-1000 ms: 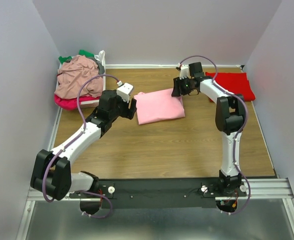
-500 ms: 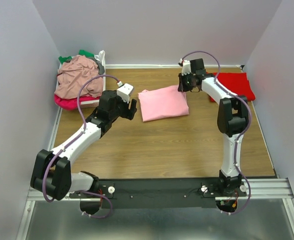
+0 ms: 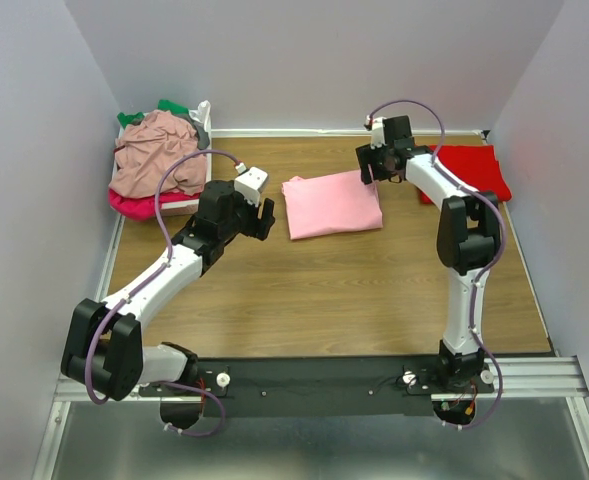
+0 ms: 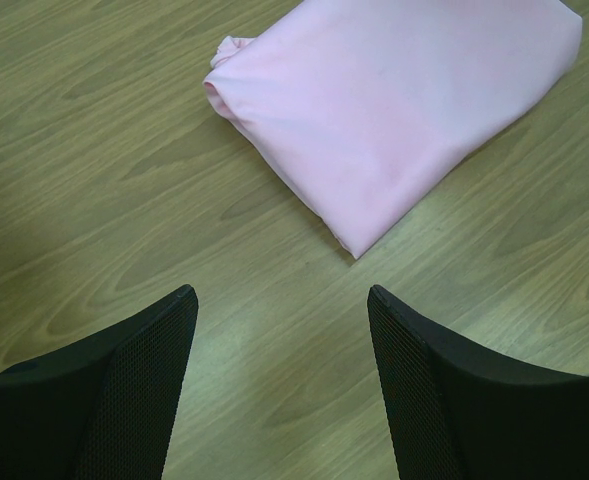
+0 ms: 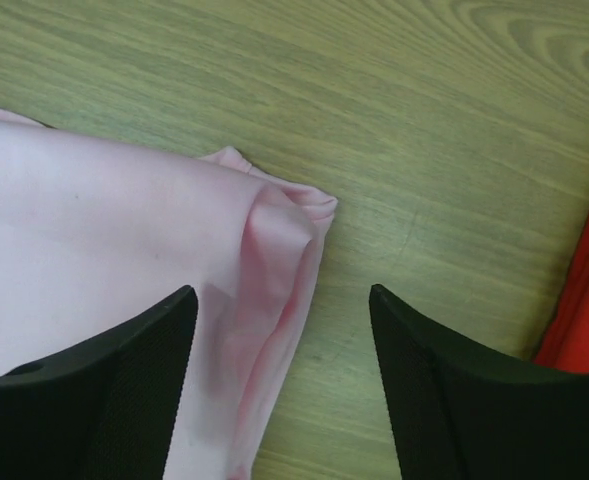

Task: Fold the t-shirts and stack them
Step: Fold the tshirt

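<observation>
A folded light pink t-shirt (image 3: 332,204) lies flat on the wood table in the top view. My right gripper (image 3: 370,172) stands open over its far right corner (image 5: 274,230), with the cloth edge between the spread fingers but not pinched. A folded bright red t-shirt (image 3: 466,170) lies to the right, and its edge (image 5: 586,300) shows in the right wrist view. My left gripper (image 3: 264,215) is open just left of the pink t-shirt (image 4: 394,110), over bare wood. Unfolded t-shirts (image 3: 159,155) are heaped at the far left.
A white basket (image 3: 204,118) at the far left corner holds the heap of dusty rose, magenta and green cloth. Grey walls close in the table on three sides. A black rail (image 3: 314,380) with the arm bases runs along the near edge.
The right gripper dragged the pink t-shirt a little to the right, towards the red one, then let go and opened. The left arm has not moved.
</observation>
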Available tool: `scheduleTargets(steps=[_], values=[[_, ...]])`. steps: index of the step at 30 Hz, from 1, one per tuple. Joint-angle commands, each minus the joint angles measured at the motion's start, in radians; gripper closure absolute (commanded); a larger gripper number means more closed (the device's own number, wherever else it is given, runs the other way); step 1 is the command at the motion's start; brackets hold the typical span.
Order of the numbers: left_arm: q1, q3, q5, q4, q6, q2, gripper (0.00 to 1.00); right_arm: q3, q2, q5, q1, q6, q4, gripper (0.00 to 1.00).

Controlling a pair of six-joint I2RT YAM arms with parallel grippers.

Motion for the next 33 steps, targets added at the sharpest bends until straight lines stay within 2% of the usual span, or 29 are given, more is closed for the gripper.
scheduleTargets(steps=[1, 3, 5, 10, 14, 16, 18, 20, 21, 25, 27, 31, 32, 33], values=[[0.001, -0.006, 0.024, 0.013, -0.001, 0.000, 0.24, 0.009, 0.011, -0.031, -0.008, 0.036, 0.008, 0.20], [0.001, -0.006, 0.026, 0.013, -0.001, 0.002, 0.24, 0.014, 0.020, -0.095, -0.008, 0.056, 0.008, 0.12], [0.001, -0.006, 0.028, 0.012, -0.001, 0.005, 0.24, 0.029, 0.037, -0.146, -0.006, 0.071, 0.008, 0.11], [0.001, -0.006, 0.032, 0.010, -0.001, 0.013, 0.24, 0.055, 0.089, -0.166, -0.005, 0.088, 0.008, 0.13], [0.001, -0.003, 0.041, 0.010, -0.001, 0.023, 0.24, 0.072, 0.117, -0.168, 0.004, 0.082, 0.006, 0.20], [0.001, -0.001, 0.043, 0.009, -0.001, 0.028, 0.24, 0.086, 0.124, -0.172, 0.012, 0.080, 0.006, 0.29], [0.001, 0.000, 0.046, 0.006, -0.001, 0.037, 0.24, 0.095, 0.135, -0.177, 0.017, 0.082, 0.006, 0.34], [0.001, 0.002, 0.046, 0.001, -0.001, 0.040, 0.24, 0.106, 0.138, -0.180, 0.018, 0.086, 0.006, 0.46], [0.001, 0.000, 0.044, 0.000, -0.001, 0.042, 0.24, 0.106, 0.134, -0.180, 0.018, 0.088, 0.006, 0.58], [0.000, 0.002, 0.047, -0.002, 0.022, 0.048, 0.24, 0.100, 0.100, -0.229, -0.002, 0.111, 0.006, 0.92], [0.000, 0.003, 0.049, -0.002, 0.023, 0.050, 0.24, 0.089, 0.085, -0.307, -0.034, 0.142, 0.008, 0.97], [0.000, 0.006, 0.058, -0.002, 0.023, 0.051, 0.24, 0.078, 0.086, -0.458, -0.118, 0.243, 0.005, 0.97], [0.000, 0.006, 0.064, -0.002, 0.023, 0.054, 0.25, 0.075, 0.092, -0.458, -0.137, 0.246, 0.003, 0.92], [0.000, 0.006, 0.067, -0.004, 0.023, 0.057, 0.25, 0.065, 0.092, -0.429, -0.141, 0.238, 0.003, 0.76]])
